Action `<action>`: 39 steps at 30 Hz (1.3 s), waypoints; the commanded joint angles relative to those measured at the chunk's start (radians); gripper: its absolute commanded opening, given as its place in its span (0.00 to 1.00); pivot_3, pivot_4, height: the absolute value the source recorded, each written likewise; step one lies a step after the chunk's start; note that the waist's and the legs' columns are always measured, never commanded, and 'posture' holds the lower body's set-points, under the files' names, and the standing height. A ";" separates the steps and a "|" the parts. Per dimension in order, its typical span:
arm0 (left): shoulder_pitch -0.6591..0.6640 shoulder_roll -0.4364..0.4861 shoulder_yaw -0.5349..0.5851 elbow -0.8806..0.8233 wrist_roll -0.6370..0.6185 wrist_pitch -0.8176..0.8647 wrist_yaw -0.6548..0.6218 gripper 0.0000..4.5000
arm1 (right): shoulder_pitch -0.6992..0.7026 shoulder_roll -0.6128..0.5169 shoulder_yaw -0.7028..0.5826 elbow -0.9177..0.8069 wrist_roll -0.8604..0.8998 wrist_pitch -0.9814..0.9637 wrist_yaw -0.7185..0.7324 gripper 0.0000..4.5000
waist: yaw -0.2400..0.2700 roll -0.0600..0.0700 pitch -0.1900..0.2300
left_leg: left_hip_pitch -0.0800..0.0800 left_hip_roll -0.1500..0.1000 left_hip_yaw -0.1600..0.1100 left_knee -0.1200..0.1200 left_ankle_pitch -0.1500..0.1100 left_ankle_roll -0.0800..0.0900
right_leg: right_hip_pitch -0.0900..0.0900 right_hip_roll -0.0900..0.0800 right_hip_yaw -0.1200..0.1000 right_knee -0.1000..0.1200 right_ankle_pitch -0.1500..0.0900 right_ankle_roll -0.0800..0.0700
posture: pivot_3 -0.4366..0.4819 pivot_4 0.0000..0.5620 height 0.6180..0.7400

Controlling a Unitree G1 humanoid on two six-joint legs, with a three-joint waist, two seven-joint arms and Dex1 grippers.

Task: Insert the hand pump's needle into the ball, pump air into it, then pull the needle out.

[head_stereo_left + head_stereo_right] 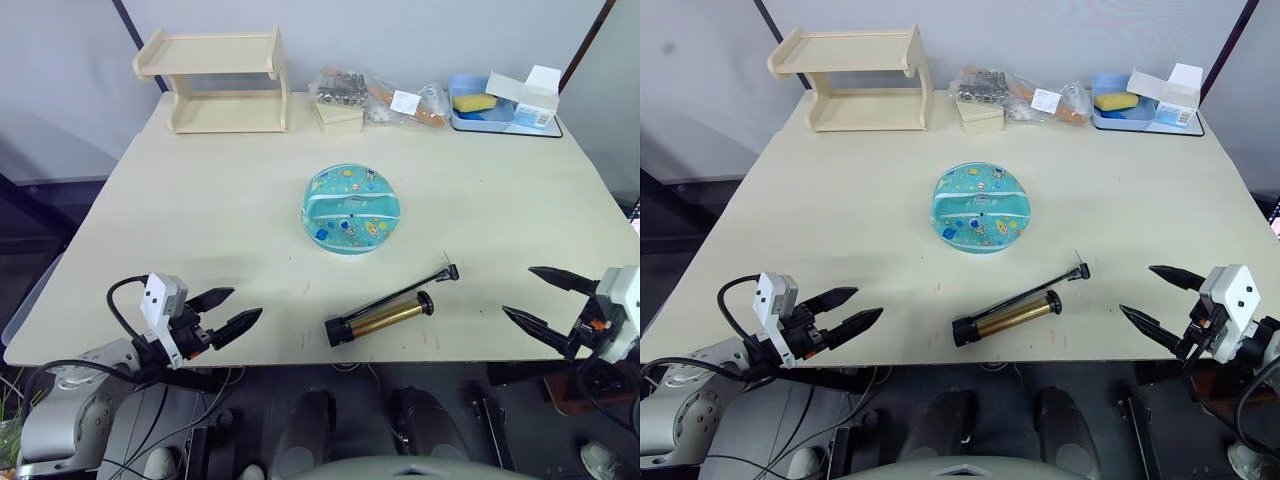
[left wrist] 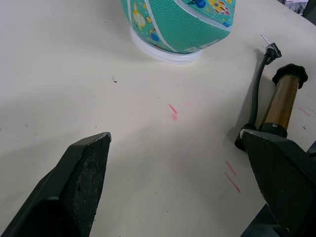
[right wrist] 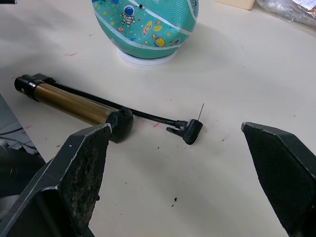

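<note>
- Hand pump (image 1: 380,318) lies near the table's (image 1: 200,230) front edge, between left gripper (image 1: 226,312) and right gripper (image 1: 535,297); both spread wide, holding nothing.
- Likely light and rigid; gold barrel looks slick, so the black end cap seems the safer hold.
- Needle (image 3: 201,111), fragile-looking, stands up clearly in the right wrist view.
- Ball (image 1: 351,208), farther back at mid-table, rests on a white ring (image 2: 163,52) plain from the wrists.

- A pale wooden table (image 1: 200,230) fills the middle, faint red marks near its 6 o'clock edge.
- A plain grey-white wall (image 1: 400,30) runs along 12 o'clock.
- Dark floor (image 1: 40,215) shows at 9 o'clock.
- Light is even and soft.
</note>
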 commanded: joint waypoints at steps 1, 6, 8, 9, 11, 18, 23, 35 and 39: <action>-0.037 0.028 0.010 -0.043 -0.019 0.012 -0.009 1.00 | 0.016 -0.003 -0.028 -0.061 0.021 -0.005 -0.013 0.99 | 0.000 0.000 0.000 | 0.000 0.000 0.000 0.000 0.000 0.000 | 0.000 0.000 0.000 0.000 0.000 0.000 | 0.48 0.27 1.00; -0.158 0.126 -0.036 -0.140 -0.075 0.114 -0.063 1.00 | 0.061 -0.013 -0.052 -0.169 0.075 0.038 -0.027 0.99 | 0.007 0.000 0.000 | -0.003 0.002 0.000 0.001 0.000 0.000 | -0.001 0.000 -0.005 0.001 0.000 0.000 | 0.48 0.27 1.00; -0.201 0.166 -0.068 -0.173 -0.080 0.127 -0.096 1.00 | 0.082 -0.035 -0.073 -0.209 0.091 0.061 -0.018 0.99 | 0.002 0.000 0.000 | -0.002 0.003 0.002 0.001 0.000 0.000 | 0.000 0.000 -0.003 0.000 0.000 0.000 | 0.48 0.27 1.00; -0.230 0.182 -0.097 -0.195 -0.077 0.129 -0.111 1.00 | 0.091 -0.048 -0.092 -0.230 0.106 0.075 -0.014 0.99 | 0.002 0.000 0.000 | -0.002 0.002 0.002 0.000 0.000 0.000 | 0.000 0.000 -0.003 -0.001 0.000 0.000 | 0.48 0.27 1.00; -0.289 0.204 -0.155 -0.216 -0.060 0.136 -0.127 1.00 | 0.110 -0.071 -0.123 -0.268 0.129 0.100 -0.012 0.99 | 0.001 0.000 0.000 | -0.004 0.000 0.003 0.000 0.000 0.000 | -0.001 0.000 -0.003 -0.002 0.000 0.000 | 0.48 0.27 1.00; -0.712 0.175 -0.458 -0.227 -0.027 0.398 -0.062 1.00 | 0.289 -0.112 -0.376 -0.394 0.286 0.234 0.030 0.99 | 0.023 -0.002 0.000 | -0.005 0.001 0.000 0.001 0.000 0.000 | 0.001 0.002 -0.006 -0.002 0.000 0.000 | 0.48 0.27 1.00; -0.943 0.100 -0.652 -0.145 0.048 0.542 -0.021 1.00 | 0.369 -0.118 -0.499 -0.431 0.342 0.290 0.043 0.99 | 0.021 -0.003 0.000 | -0.005 0.001 0.001 0.002 0.000 0.000 | 0.001 0.002 -0.005 -0.003 0.000 0.001 | 0.48 0.27 1.00; -1.151 -0.102 -1.001 0.127 0.310 0.489 -0.057 1.00 | 0.397 -0.122 -0.515 -0.459 0.356 0.333 0.012 0.99 | 0.004 -0.004 0.000 | -0.006 0.000 0.000 0.001 0.000 0.000 | 0.001 0.002 -0.005 -0.003 -0.001 0.001 | 0.48 0.27 1.00; -1.183 -0.164 -1.067 0.202 0.391 0.440 -0.069 1.00 | 0.368 -0.138 -0.471 -0.439 0.332 0.328 0.006 0.99 | 0.004 -0.004 0.000 | -0.006 0.000 0.000 0.002 0.000 0.000 | 0.001 0.002 -0.005 -0.003 -0.001 0.002 | 0.48 0.27 1.00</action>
